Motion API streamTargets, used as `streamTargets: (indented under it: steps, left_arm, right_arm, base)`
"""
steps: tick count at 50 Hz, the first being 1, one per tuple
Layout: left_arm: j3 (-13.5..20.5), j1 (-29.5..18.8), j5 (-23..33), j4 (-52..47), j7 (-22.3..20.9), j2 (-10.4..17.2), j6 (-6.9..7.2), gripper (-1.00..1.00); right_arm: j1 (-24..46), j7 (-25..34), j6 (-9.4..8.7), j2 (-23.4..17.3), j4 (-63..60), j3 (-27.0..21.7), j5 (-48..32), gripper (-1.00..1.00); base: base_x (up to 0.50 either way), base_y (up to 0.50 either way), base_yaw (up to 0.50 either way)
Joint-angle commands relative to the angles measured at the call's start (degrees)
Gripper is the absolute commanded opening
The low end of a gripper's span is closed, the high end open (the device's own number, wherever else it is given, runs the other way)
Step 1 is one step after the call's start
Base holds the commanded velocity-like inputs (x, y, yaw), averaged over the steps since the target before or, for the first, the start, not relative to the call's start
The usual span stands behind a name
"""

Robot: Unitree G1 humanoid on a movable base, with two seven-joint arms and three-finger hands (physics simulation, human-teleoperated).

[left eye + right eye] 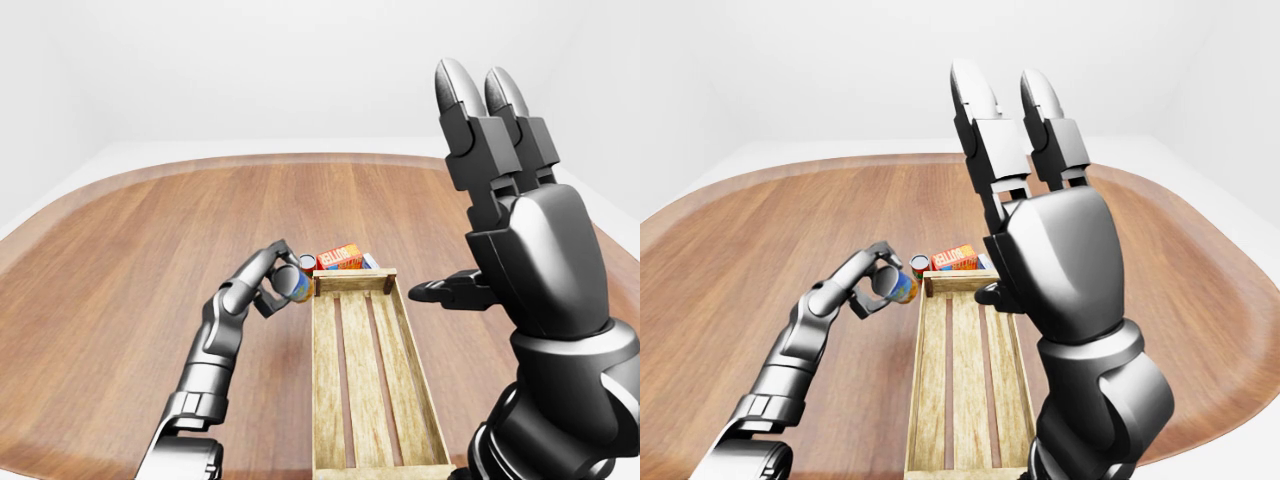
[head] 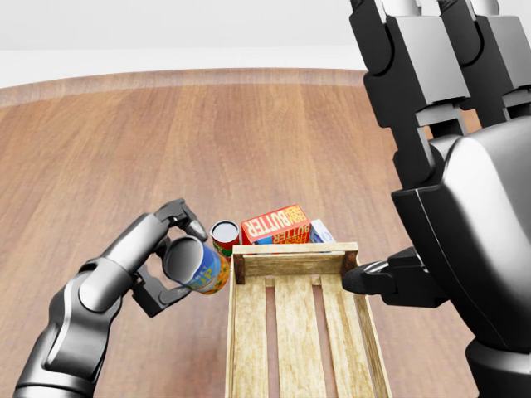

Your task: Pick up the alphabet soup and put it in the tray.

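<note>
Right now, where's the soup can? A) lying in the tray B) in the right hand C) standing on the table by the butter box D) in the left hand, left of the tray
D: the left hand grips the soup can just left of the tray, which holds nothing.
</note>
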State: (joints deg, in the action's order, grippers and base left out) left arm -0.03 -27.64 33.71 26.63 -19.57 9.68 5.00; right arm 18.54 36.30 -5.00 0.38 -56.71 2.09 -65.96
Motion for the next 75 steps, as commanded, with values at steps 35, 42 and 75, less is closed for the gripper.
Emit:
streamTargets:
  steps: [35,42,75]
  left_arm:
    - [-4.68,3.99,5.76,-29.83,-14.31,-7.15,0.0,-1.0]
    - [-5.2,4.55,6.68,-29.09,-14.36,-7.78,0.0,-1.0]
    - [-10.86,7.34,13.69,-29.71,-17.35,-12.56,0.0,-1.0]
  right_arm:
    - [1.15,2.79,0.0,-0.43,-1.81,-0.82,-2.12,1.0]
    - [1.72,3.7,0.0,-0.65,-2.31,-1.05,-2.96,1.0]
    - [3.04,3.7,0.0,0.27,-3.29,-2.86,-4.3,1.0]
  base:
    - [0.0,0.0,0.0]
    - [0.0,0.0,0.0]
    - [0.0,0.0,0.0]
